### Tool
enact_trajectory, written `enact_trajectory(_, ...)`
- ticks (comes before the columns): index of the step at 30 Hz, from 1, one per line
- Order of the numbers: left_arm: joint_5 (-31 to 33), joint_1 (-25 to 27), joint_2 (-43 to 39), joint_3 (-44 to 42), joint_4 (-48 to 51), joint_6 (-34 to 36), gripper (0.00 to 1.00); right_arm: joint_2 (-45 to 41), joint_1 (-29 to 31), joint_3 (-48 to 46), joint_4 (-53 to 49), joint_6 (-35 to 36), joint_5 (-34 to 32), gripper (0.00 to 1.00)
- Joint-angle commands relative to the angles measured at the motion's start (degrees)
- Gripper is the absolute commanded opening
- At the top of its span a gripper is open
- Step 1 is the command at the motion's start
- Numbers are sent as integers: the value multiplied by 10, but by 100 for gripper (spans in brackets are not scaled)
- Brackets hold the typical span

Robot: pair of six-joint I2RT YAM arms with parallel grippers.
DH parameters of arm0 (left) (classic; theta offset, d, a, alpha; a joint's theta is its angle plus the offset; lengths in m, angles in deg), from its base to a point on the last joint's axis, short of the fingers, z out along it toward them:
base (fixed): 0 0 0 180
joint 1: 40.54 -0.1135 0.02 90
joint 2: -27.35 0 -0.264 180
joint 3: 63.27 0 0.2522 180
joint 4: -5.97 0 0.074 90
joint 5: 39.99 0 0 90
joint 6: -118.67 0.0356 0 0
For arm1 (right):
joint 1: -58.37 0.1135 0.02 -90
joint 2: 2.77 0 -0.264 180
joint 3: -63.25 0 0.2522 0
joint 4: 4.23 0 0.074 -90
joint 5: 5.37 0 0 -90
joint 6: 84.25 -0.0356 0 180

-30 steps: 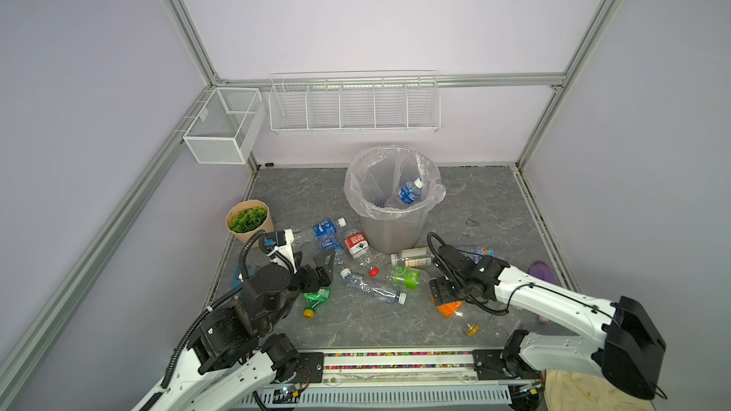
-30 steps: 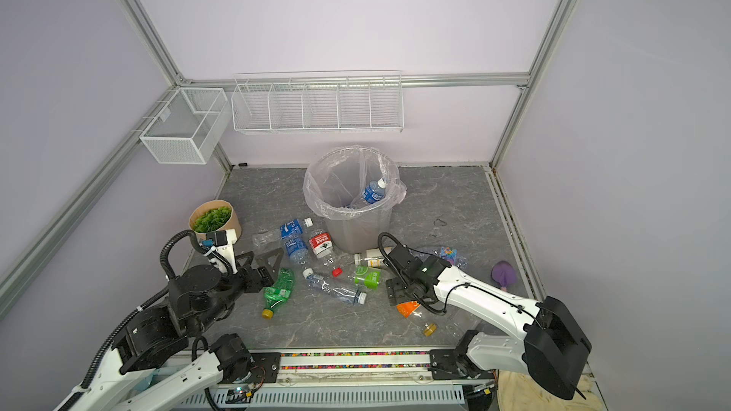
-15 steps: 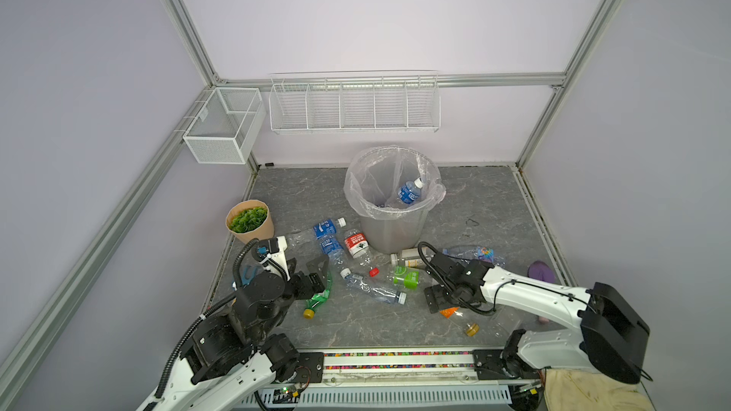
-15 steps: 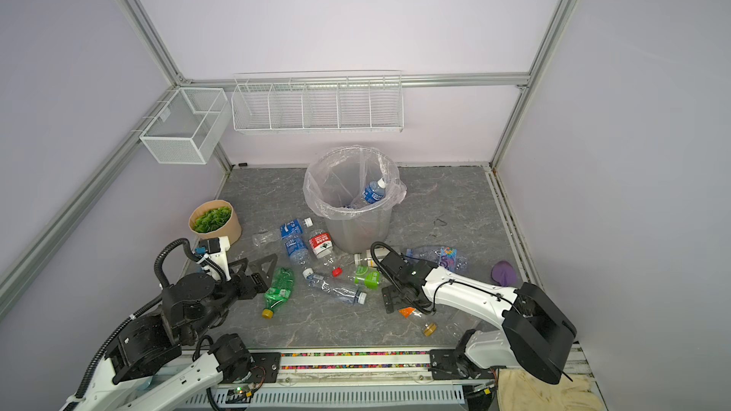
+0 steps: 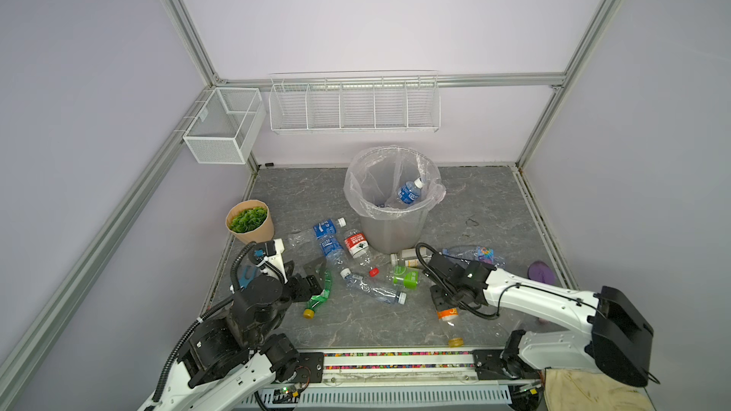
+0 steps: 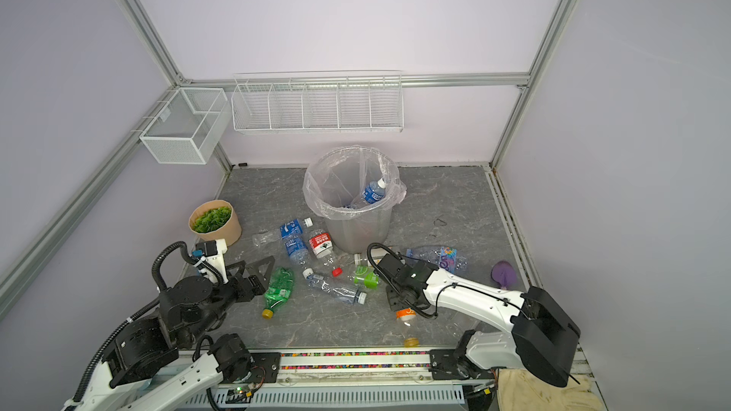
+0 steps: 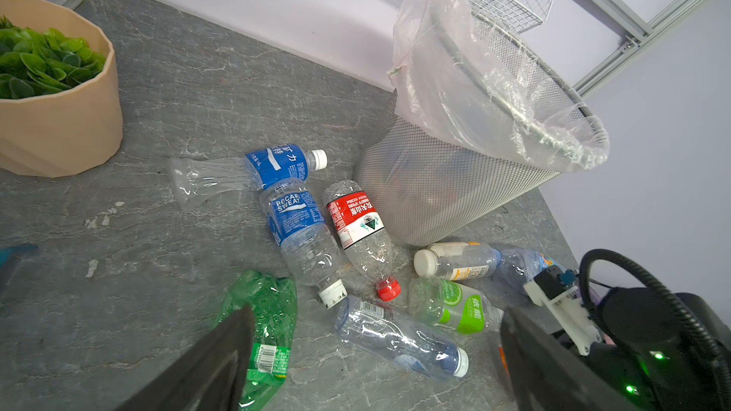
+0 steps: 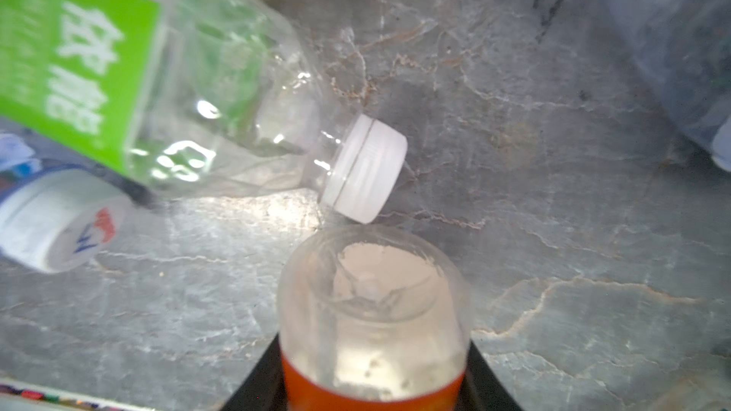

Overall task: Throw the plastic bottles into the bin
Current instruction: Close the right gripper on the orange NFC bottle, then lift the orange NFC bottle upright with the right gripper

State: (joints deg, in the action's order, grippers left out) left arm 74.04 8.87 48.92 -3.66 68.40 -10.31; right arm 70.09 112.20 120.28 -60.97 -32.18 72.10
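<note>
- The right gripper (image 5: 442, 302), open a second ago, has now clamped on the orange-label bottle (image 5: 449, 316), low and right of centre in a top view. By my judgement the next step is to lift it to the bin (image 5: 389, 231) at centre.
- The left gripper (image 7: 375, 365) hangs wide open and empty above the green bottle (image 7: 265, 330).
- One blue bottle (image 5: 409, 193) lies in the bin; the others litter the floor (image 5: 494, 207) below it.
- "POCARI SWEAT" reads on the blue-label bottle (image 7: 292, 207); the red-label bottle (image 7: 356, 217) and the green-label bottle (image 7: 463, 308) carry Chinese characters.

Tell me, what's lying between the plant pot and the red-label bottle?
The Pocari Sweat bottle and another blue-label bottle, both lying flat; the left wrist view shows them.
</note>
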Motion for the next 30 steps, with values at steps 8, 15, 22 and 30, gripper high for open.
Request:
enact_trajectory(8,9,-1,-5,-3,15,-8,96,-132,6,48,-65,-1,-45,39)
enact_trajectory(15,4,-2,-3,-10,8,-12,96,-272,6,67,-50,33,-60,38)
enact_trajectory(22,-11,-2,11,-24,-15,-21,96,-420,6,95,37,83,-92,39)
enact_trajectory(30,-26,-2,28,-29,-35,-25,95,-449,6,139,110,148,-141,40)
